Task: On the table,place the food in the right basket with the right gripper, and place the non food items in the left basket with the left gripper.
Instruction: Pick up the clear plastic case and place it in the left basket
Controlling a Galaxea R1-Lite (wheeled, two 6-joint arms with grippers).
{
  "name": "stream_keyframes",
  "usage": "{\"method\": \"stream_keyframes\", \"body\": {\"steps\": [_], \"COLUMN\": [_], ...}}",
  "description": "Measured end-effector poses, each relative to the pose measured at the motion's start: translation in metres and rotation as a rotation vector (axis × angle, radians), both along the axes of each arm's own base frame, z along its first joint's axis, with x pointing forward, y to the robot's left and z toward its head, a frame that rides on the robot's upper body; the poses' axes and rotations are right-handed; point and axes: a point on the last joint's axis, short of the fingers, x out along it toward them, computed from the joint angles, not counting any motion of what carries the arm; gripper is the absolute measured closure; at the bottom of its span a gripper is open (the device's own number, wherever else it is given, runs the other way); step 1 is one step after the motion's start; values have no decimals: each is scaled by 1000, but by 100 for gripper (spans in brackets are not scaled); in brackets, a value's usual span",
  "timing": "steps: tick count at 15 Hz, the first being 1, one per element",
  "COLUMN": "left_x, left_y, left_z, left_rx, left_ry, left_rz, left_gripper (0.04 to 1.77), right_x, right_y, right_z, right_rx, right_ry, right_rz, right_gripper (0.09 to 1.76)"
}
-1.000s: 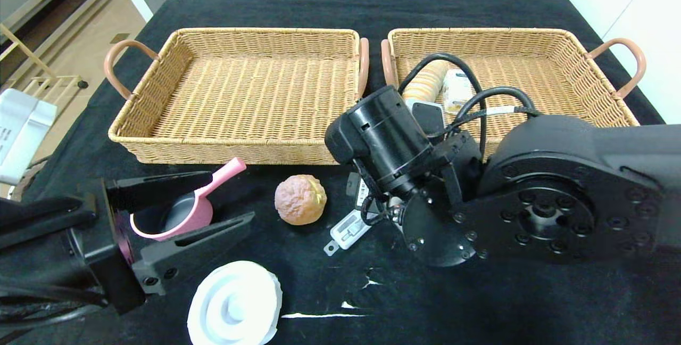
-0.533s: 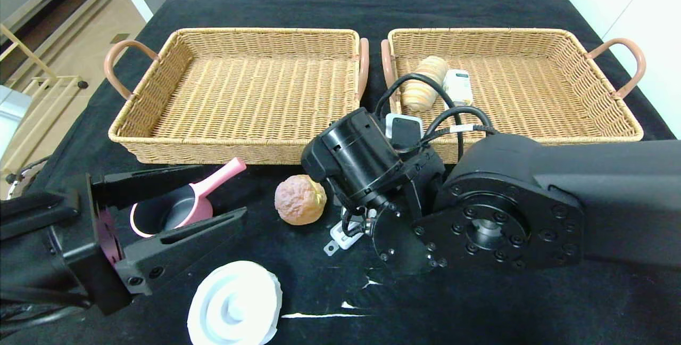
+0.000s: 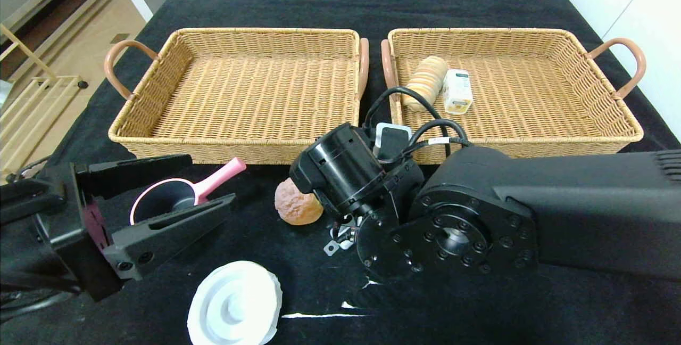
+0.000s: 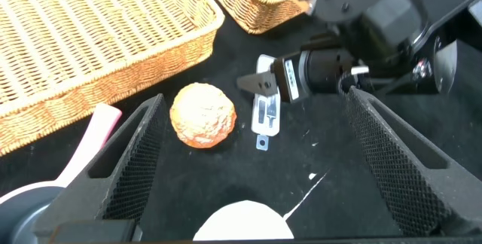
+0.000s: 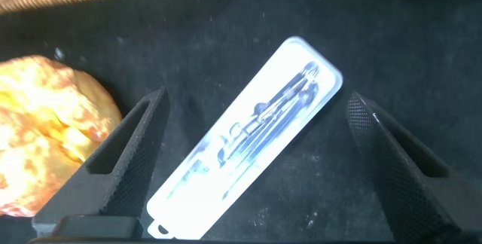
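Observation:
A round brown bun (image 3: 296,207) lies on the black cloth, and shows in the left wrist view (image 4: 202,116) and the right wrist view (image 5: 45,138). A clear blister pack (image 5: 248,142) lies beside it (image 4: 265,112). My right gripper (image 5: 252,105) is open, low over the pack, one finger on each side of it. My left gripper (image 3: 210,180) is open and empty, hovering by a pink scoop (image 3: 175,198). A white round lid (image 3: 234,305) lies near the front edge. The left basket (image 3: 159,145) is empty.
The right basket (image 3: 585,140) holds a bread roll (image 3: 425,81) and a small white and yellow package (image 3: 457,91). Both baskets stand side by side behind the loose items. The right arm's bulk covers the table's front right.
My right arm has moved left and down a little, closer to the blister pack beside the bun. My left gripper has barely moved.

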Motion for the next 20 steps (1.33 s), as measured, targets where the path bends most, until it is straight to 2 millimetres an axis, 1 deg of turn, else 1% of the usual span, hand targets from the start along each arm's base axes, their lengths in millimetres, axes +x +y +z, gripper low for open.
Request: {"method": "stream_keyframes", "body": {"steps": [3,10,11,13,15,18,19,20], "left_x": [0,-1,-1,-1,-1,-1,-1,-1], "left_y": [0,0,0,0,0,0,0,0], "left_z": [1,1,1,1,0,0,0,0], "left_rx": [2,2,2,3,3,4,4,5], "left_ry": [-8,-9,-8,-8,-6,-5,-4,-3], "left_rz": [1,-2,-3,-3,-5,-7,-8,-9], "left_gripper": [9,9,9,9,9,9,9,9], "right_x": [2,2,2,1,1,1,1,1], "right_y": [2,5,5,6,6,6,6,6], "right_z": [-7,-12,-13,-13,-14,-14,-14,-15], "right_rx": [-15,-23,-28,-29,-29,-29,-33,-35], "right_ry": [9,8,9,10,12,14,16,18], "right_rz": [-1,-11,-13,-11,-11,-9,-9,-10], "right_gripper": [14,14,31,60,82,105,111,112]}}
